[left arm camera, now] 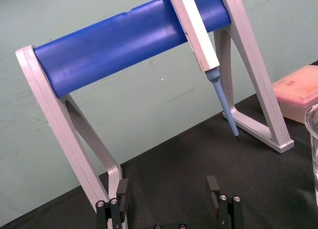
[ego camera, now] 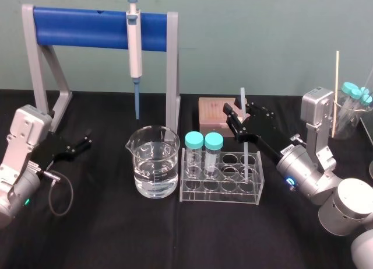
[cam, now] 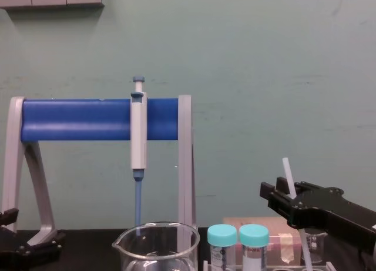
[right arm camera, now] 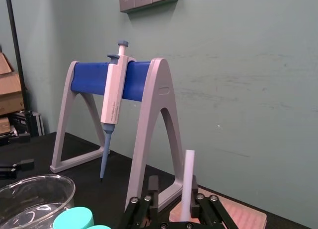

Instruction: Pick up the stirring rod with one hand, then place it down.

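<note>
The stirring rod [ego camera: 246, 158] is a thin translucent-white stick standing nearly upright in a right-hand hole of the clear test tube rack [ego camera: 221, 190]. Its top rises between the fingers of my right gripper [ego camera: 238, 112], which reaches in from the right above the rack. In the right wrist view the rod [right arm camera: 189, 174] leans against one finger of the right gripper [right arm camera: 174, 191], and a clear gap separates it from the other, so the jaws are open around it. In the chest view the rod [cam: 286, 171] pokes up past the gripper [cam: 282, 197]. My left gripper [ego camera: 87, 139] rests open and empty at the far left [left arm camera: 168, 189].
A glass beaker [ego camera: 154, 161] of water stands left of the rack. Two teal-capped tubes [ego camera: 204, 143] sit in the rack's left holes. Behind are the blue-barred stand [ego camera: 99, 27] with a hanging pipette [ego camera: 134, 47], a pink tip box [ego camera: 211, 114], and bottles [ego camera: 352, 108] at far right.
</note>
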{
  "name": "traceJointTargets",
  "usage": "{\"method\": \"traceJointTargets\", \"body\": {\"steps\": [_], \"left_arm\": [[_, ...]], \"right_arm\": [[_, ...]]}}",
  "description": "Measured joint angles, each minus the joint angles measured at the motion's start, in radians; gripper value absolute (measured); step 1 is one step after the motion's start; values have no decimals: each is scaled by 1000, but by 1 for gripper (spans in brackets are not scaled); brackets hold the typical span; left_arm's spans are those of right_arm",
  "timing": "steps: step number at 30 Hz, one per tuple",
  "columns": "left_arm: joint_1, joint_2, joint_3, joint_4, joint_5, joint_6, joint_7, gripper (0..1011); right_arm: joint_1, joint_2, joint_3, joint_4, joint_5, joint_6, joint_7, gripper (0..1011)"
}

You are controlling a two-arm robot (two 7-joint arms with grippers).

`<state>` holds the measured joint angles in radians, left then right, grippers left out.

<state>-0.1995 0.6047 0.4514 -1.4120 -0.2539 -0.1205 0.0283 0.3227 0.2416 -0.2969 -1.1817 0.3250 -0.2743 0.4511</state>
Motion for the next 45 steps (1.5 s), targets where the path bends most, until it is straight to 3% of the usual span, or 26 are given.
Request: {"method": "traceJointTargets", "body": {"steps": [11,22,29,34,39,41,45], "left_arm": [[0,0,0,0,0,0,0,1000],[0,0,0,0,0,0,0,1000],[0,0,0,0,0,0,0,1000],[0,0,0,0,0,0,0,1000],[0,0,0,0,0,0,0,1000],[0,0,0,0,0,0,0,1000],[0,0,0,0,0,0,0,1000]], "right_arm": [[0,0,1,-1,2,-1,0,700],[-1,0,1,-1,2,-1,1,993],[-2,1,5,-9,4,-3,2,1000],[-18,-1,39,-60,12,-11,-36,1000],[-48,-12,98,-119,-32,-6,-163,1000],[-60,-19,122,-130,-63,18,-230,1000],[-75,-23,146,-130,-103,63,-296,1000]]}}
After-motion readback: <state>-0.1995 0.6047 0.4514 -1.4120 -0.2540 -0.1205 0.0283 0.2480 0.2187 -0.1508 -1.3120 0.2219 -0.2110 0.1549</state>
